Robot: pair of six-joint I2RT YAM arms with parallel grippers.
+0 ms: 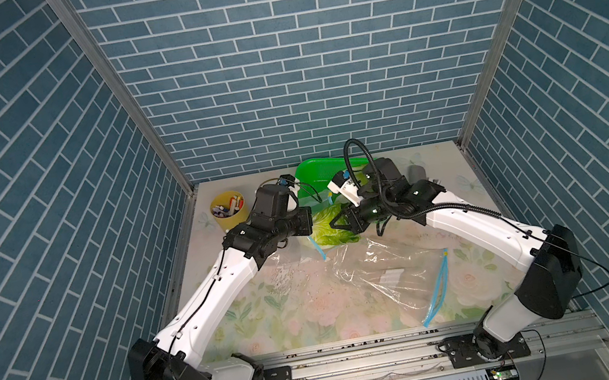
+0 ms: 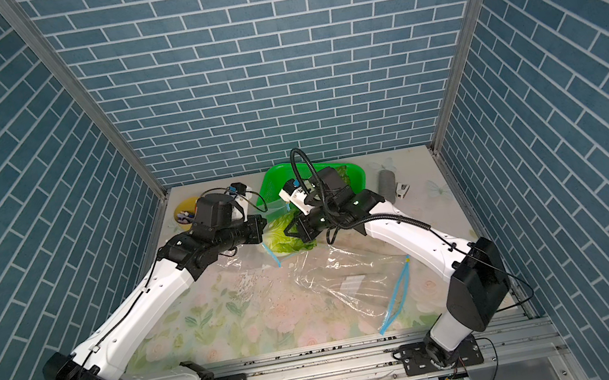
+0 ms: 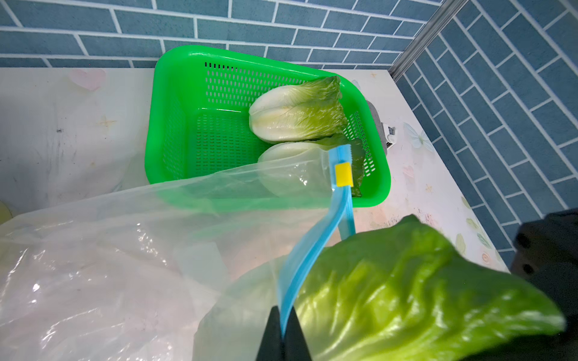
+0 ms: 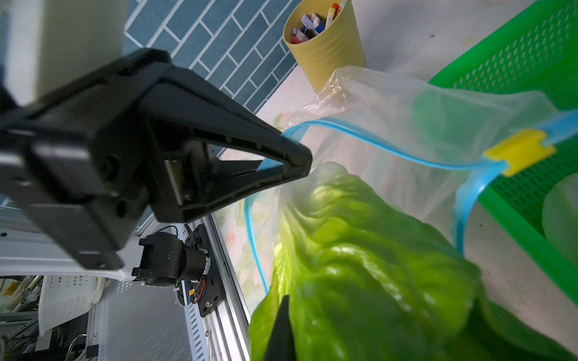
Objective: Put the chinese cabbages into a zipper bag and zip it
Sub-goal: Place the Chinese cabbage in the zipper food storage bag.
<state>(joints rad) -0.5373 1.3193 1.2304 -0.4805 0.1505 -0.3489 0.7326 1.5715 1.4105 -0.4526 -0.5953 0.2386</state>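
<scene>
Cabbage (image 1: 327,235) at bag (image 3: 93,265) mouth: my right fingers (image 4: 281,331) clamp its leaves, left fingers (image 3: 270,339) pinch the zipper rim (image 3: 312,250); next, I judge, push deeper, release.

The zipper bag (image 3: 93,265) is thin clear plastic film, glossy and crinkled (its zip strip (image 3: 305,265) smoother blue plastic, the slider (image 3: 344,174) matt yellow). The chinese cabbage (image 3: 406,297) leaves look waxy and wrinkled. The mesh basket (image 3: 187,140) is shiny perforated green plastic. The pen cup (image 4: 328,53) is ribbed matt yellow plastic.
</scene>
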